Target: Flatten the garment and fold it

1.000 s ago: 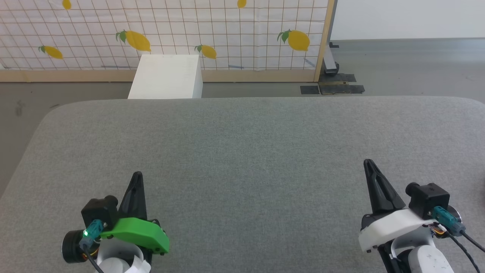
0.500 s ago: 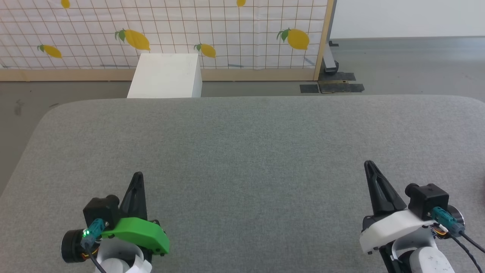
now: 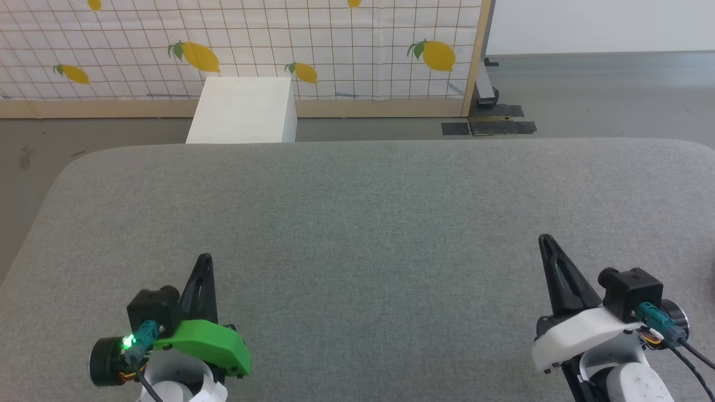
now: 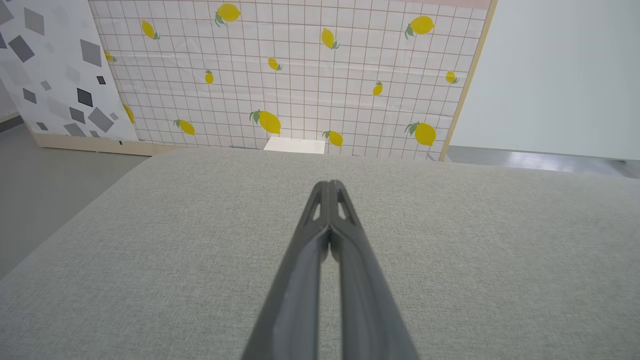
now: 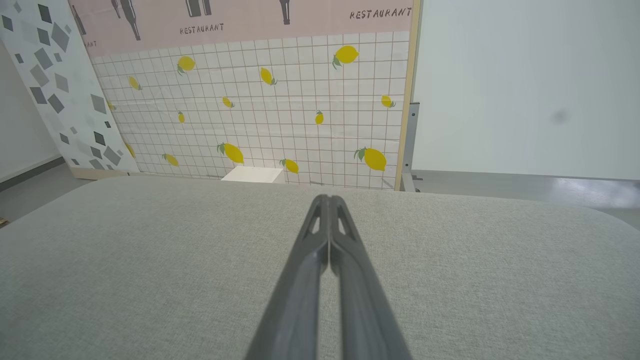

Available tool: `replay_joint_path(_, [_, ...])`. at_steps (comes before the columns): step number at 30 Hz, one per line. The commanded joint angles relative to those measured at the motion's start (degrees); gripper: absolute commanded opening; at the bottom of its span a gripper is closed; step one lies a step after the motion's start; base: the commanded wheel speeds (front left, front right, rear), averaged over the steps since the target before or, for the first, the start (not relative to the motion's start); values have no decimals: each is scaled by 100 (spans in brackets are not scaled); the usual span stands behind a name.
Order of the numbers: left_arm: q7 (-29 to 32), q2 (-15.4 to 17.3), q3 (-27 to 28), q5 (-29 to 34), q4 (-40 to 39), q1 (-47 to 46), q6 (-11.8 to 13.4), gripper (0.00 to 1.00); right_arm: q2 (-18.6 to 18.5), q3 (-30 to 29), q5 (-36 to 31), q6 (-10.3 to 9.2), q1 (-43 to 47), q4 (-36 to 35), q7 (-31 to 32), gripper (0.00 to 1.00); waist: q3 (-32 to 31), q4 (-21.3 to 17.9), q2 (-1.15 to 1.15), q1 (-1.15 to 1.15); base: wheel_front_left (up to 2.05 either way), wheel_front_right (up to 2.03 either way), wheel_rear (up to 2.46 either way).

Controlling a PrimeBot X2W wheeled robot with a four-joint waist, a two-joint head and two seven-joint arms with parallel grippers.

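From the head cam we look down over the grey padded tabletop (image 3: 357,234), while our L & R wrist cams sit low, facing fwd along it; all share the lemon-print screen (image 3: 335,56) & white box (image 3: 243,111).

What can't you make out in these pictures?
- Head view: base of the white box, hidden behind the table.
- Head view: arms behind the left gripper and right gripper, cut off by the bottom edge.
- Right wrist view: dark figures on the pink poster, cut off by the top edge.

Two tools (image 3: 204,258) (image 3: 543,239), one white box (image 3: 241,110), one table (image 3: 363,223)
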Motion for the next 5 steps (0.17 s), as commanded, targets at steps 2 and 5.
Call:
replay_joint_path(2, [42, -23, 18, 85, -61, 87, -24, 0, 4, -18, -100, -5, 118, -67, 50, 0, 4, -2, 0, 0, 0, 0, 0])
replay_joint_path(5, [76, -31, 25, 132, -92, 95, -26, 0, 4, -23, -131, -5, 129, -101, 80, 0, 9, -4, 0, 0, 0, 0, 0])
